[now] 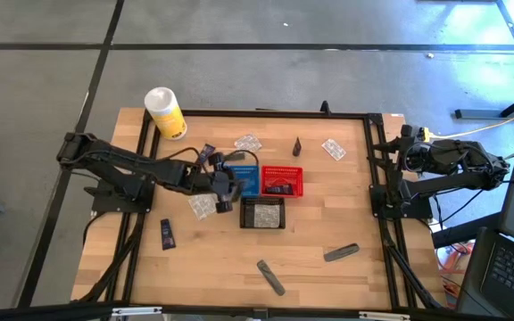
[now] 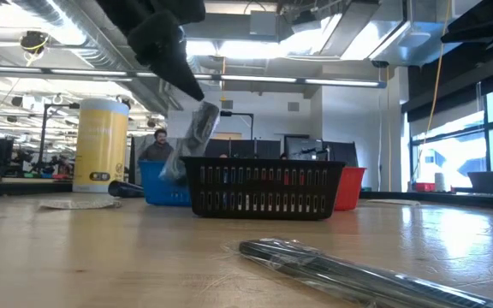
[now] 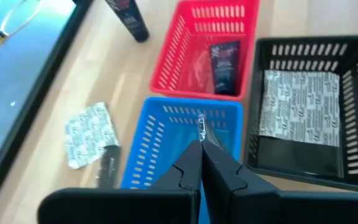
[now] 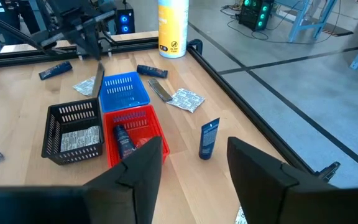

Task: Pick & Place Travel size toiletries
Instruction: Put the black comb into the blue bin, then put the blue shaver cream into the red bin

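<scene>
Left gripper (image 3: 201, 144) jaws clenched on clear packet (image 3: 202, 127) — above blue basket (image 3: 148, 149).

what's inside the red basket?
Red basket holds a dark navy tube and a clear crinkly packet beside it. Anything beneath them is covered.
</scene>
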Controlling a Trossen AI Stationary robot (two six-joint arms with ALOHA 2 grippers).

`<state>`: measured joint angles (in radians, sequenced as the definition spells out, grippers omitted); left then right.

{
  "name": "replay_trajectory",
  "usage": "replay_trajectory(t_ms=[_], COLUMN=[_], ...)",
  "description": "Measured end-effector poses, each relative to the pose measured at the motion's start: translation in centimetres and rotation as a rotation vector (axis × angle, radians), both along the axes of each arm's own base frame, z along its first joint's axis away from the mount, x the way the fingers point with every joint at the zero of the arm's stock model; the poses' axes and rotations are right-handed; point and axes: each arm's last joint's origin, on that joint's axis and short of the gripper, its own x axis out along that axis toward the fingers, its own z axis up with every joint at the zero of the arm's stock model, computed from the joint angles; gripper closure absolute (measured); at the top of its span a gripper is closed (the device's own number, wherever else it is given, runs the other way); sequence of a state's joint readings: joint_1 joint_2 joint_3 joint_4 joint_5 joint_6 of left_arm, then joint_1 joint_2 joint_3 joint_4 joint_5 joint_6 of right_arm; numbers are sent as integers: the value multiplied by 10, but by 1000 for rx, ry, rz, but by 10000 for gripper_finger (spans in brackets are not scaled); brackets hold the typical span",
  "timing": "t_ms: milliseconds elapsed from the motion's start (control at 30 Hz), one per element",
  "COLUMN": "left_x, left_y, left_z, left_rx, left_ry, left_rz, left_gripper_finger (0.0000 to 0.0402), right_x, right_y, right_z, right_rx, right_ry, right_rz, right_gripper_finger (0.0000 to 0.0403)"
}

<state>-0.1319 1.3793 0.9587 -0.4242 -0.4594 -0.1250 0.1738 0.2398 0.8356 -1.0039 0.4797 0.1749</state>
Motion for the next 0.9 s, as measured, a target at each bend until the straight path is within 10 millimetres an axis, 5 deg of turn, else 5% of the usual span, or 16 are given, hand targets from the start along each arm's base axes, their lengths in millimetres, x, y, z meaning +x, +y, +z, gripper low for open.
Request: replay_trajectory(t_ms=[300, 900], left_x=[-5, 1], left_y=[9, 22], left_z=[39, 11], left_rx=[81, 24], left_ry=[-47, 131], left_rz=[23, 88], left_gripper_finger=[400, 400], right_x=[0, 0], right_y=[0, 0], right_z=[0, 0], right_rx=[0, 0], right_ry=[0, 0], right_rz=[0, 0], right_gripper_finger=[242, 267])
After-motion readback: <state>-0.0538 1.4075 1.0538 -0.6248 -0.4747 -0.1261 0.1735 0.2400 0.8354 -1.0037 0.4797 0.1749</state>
